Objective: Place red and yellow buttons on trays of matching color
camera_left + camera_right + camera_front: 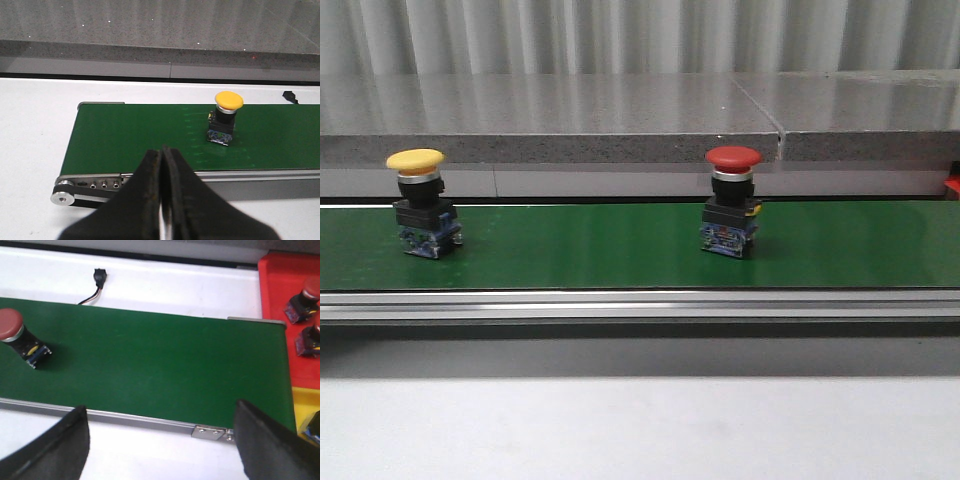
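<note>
While both buttons stand upright on the green belt (620, 245) in the front view, the yellow button (417, 202) sits toward nine o'clock and the red button (731, 200) toward three o'clock, well apart, and neither arm shows there; the grey surface (640, 430) lies in front of the belt, at six o'clock. Seen from the left wrist, the left pincer (162, 200) has its fingers pressed together and holds nothing, hanging short of the belt's near rail, while the yellow button (224, 117) stands beyond it toward one o'clock, well apart. To take it well, I judge the fingers must spread first, then come down either side of the black body under the cap, since the rounded cap would likely slip. Seen from the right wrist, the right pincer (162, 445) is spread wide and empty, poised over the near edge of the belt; the red button (20, 337) rests at nine o'clock, far off to the side, and the red tray (280, 285) at two o'clock already holds red buttons, with a strip of the yellow tray (300, 400) beside it at four o'clock. Whether the belt is running cannot be told, so the safer approach, in my judgement, is to centre the gap over the body before closing, and keep the lift straight up.
</note>
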{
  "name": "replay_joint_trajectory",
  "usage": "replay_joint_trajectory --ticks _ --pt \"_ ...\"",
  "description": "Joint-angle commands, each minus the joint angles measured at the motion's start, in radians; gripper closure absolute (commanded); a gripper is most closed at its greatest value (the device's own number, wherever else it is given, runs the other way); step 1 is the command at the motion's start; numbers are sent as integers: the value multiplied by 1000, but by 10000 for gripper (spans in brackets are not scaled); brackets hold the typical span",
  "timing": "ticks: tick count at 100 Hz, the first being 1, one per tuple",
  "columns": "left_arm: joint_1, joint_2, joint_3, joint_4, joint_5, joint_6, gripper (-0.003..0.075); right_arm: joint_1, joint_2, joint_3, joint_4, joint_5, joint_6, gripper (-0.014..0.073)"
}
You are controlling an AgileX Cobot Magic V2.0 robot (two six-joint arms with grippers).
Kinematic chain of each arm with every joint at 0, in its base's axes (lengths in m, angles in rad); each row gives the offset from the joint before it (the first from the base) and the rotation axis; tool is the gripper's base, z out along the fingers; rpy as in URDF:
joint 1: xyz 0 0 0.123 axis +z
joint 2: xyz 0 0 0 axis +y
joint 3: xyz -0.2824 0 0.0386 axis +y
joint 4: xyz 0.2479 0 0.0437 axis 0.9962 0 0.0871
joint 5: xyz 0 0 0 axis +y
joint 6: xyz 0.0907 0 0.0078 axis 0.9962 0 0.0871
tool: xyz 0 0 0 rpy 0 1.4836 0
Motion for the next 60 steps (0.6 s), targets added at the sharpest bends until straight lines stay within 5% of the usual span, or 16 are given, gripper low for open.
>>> replay_joint_trajectory --ticks 1,60 --pt "-7 12 -24 -6 -70 -9 741 18 59 -78 11 -2 -10 4" --pt "-7 12 -24 -6 -70 -9 741 239 518 -266 11 -10 -44 4"
